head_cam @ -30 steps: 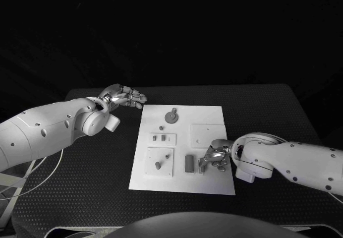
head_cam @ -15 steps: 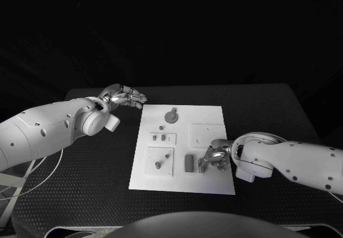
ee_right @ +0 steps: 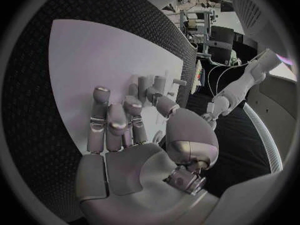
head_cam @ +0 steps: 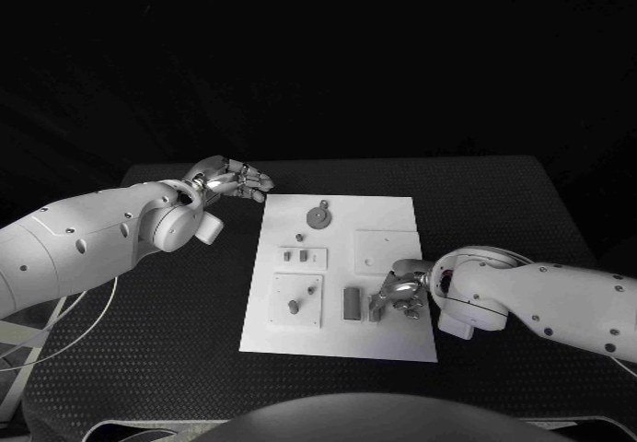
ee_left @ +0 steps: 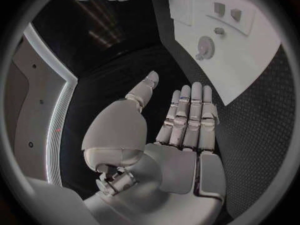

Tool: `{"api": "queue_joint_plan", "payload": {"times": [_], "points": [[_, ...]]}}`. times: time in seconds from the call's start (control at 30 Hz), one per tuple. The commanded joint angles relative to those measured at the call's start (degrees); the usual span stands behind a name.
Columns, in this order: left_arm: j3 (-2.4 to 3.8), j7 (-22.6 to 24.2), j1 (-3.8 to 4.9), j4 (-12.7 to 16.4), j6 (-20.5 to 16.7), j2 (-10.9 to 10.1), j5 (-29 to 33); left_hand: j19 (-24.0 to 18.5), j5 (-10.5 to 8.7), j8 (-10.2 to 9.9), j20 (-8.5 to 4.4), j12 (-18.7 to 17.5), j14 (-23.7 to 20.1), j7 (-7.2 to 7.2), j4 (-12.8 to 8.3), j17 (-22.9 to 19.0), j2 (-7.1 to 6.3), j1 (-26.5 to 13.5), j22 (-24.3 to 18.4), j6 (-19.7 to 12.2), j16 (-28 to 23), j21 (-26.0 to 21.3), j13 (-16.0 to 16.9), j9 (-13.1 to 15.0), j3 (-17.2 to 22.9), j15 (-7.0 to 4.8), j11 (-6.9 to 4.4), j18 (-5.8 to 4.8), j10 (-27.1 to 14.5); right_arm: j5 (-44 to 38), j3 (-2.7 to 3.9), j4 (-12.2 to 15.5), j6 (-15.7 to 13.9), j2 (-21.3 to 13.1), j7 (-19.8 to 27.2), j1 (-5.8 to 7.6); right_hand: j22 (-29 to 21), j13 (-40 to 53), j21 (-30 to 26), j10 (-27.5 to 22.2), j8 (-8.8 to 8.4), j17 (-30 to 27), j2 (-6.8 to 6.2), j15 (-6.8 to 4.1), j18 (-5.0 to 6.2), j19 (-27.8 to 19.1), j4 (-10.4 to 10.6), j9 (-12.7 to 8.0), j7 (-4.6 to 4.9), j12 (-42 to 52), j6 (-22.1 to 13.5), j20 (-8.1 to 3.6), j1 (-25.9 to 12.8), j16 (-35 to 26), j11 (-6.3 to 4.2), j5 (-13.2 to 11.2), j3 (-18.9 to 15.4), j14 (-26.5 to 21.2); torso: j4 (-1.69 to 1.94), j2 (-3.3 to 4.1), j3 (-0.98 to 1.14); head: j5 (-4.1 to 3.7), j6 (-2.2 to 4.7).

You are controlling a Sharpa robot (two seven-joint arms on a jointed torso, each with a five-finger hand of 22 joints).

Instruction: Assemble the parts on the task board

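Observation:
The white task board [head_cam: 399,214] lies in the middle of the black table, also seen as board [ee_right: 87,50] and board [ee_left: 256,55]. On it are a round grey part [head_cam: 318,216], small pieces [head_cam: 301,255] in a raised plate, and a grey bar [head_cam: 352,303]. My right hand [head_cam: 402,293] hovers over the board's near right area beside the bar. Its thumb and a finger are near a slim grey part [head_cam: 377,308], seen as slim part [ee_right: 159,85] ahead of the right hand [ee_right: 131,150]. My left hand [head_cam: 228,178] hovers off the board's far left corner. The left hand [ee_left: 181,130] has straight fingers and holds nothing.
A square raised plate [head_cam: 297,299] with two small pieces sits on the board's near left. Another square plate [head_cam: 385,250] lies just beyond my right hand. Black table [head_cam: 173,313] surrounds the board on all sides.

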Motion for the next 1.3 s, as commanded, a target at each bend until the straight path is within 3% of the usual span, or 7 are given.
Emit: {"api": "queue_joint_plan", "payload": {"times": [0.03,0.17,0.27,0.5,0.9,1.3], "points": [[0.03,0.32,0.04,0.17,0.74,0.08,0.21,-0.17,-0.22,-0.3,0.26,0.1,-0.11,-0.12,-0.04,0.07,0.08,-0.6,-0.06,-0.45,-0.29,0.21,-0.1,-0.07,-0.45,0.38,-0.02,0.01,-0.32,1.01,-0.01,0.33,-0.11,0.34,1.67,-0.13,0.8,-0.08,-0.06,0.31,0.14,-0.09,-2.37,-0.39,0.75,-0.09,0.82,-0.18,0.0,-0.01,0.34,0.01,-0.93,-0.15,-0.1,-0.24,-0.25,0.0,-0.02,-0.01,0.02,0.03,-0.06],[0.03,0.29,0.04,0.15,0.71,0.07,0.21,-0.17,-0.22,-0.3,0.26,0.1,-0.11,-0.11,-0.04,0.08,0.08,-0.6,-0.06,-0.46,-0.3,0.21,-0.11,-0.07,-0.45,0.38,-0.02,0.01,-0.33,1.17,-0.01,0.32,-0.39,0.32,1.91,-0.13,0.66,-0.16,-0.23,0.24,-0.03,-0.18,-5.59,-0.43,0.75,0.11,3.07,-0.32,0.05,-0.12,0.13,-0.11,-1.78,-0.26,-0.07,-0.25,0.22,0.02,-0.02,0.0,0.04,0.03,-0.03],[0.03,0.32,0.04,0.14,0.75,0.07,0.21,-0.18,-0.22,-0.3,0.26,0.1,-0.11,-0.11,-0.04,0.09,0.07,-0.6,-0.06,-0.47,-0.3,0.21,-0.11,-0.07,-0.44,0.38,-0.02,0.01,-0.33,1.34,-0.01,0.37,-0.22,0.31,2.06,-0.13,0.59,-0.18,-0.37,0.23,-0.14,-0.24,-8.59,-0.43,0.75,0.37,6.03,-0.41,0.07,-0.15,-0.02,-0.3,-1.8,-0.33,-0.01,-0.19,1.48,0.11,-0.02,0.0,0.04,0.03,-0.03],[0.02,0.32,0.04,0.14,0.82,0.1,0.09,-0.23,-0.23,-0.31,0.25,0.11,-0.13,-0.1,-0.14,0.16,-0.15,-0.44,-0.07,-0.52,-0.37,0.2,-0.14,-0.08,-0.43,0.38,-0.01,0.03,-0.38,1.4,-0.01,0.3,0.69,0.25,2.75,-0.13,0.68,-0.18,-0.52,-0.04,-0.31,-0.29,-11.83,-0.3,0.75,0.2,7.83,-0.45,0.25,-0.23,-0.48,-0.29,-0.96,-0.47,0.13,-0.25,2.21,-0.11,-0.03,0.0,0.03,0.05,-0.09],[0.02,0.31,0.04,0.14,0.73,0.06,0.09,-0.25,-0.23,-0.3,0.27,0.12,-0.16,-0.09,-0.11,0.2,-0.18,-0.45,-0.07,-0.53,-0.41,0.2,-0.15,-0.08,-0.43,0.4,0.0,0.01,-0.38,0.56,0.0,0.02,0.07,-0.3,3.8,-0.13,0.8,-0.13,-0.49,-0.15,-0.31,-0.27,-12.35,-0.21,0.75,0.16,8.43,-0.4,0.33,-0.18,-0.64,-0.25,-0.09,-0.44,0.21,-0.24,2.31,-0.18,-0.03,0.0,0.05,0.03,-0.01],[0.01,0.3,0.04,0.17,0.76,0.05,0.09,-0.26,-0.23,-0.29,0.28,0.13,-0.17,-0.09,-0.09,0.23,-0.15,-0.43,-0.08,-0.53,-0.44,0.2,-0.16,-0.08,-0.42,0.41,0.0,0.01,-0.38,-4.2,-0.05,0.16,3.37,-0.25,3.41,-0.14,0.97,-0.04,-0.23,0.04,0.2,-0.19,-12.18,-0.24,0.75,0.1,4.96,-0.02,0.16,0.1,-0.18,-0.31,4.97,-0.2,0.07,-0.25,1.5,-0.11,-0.08,0.01,0.07,-0.01,0.09]]}}
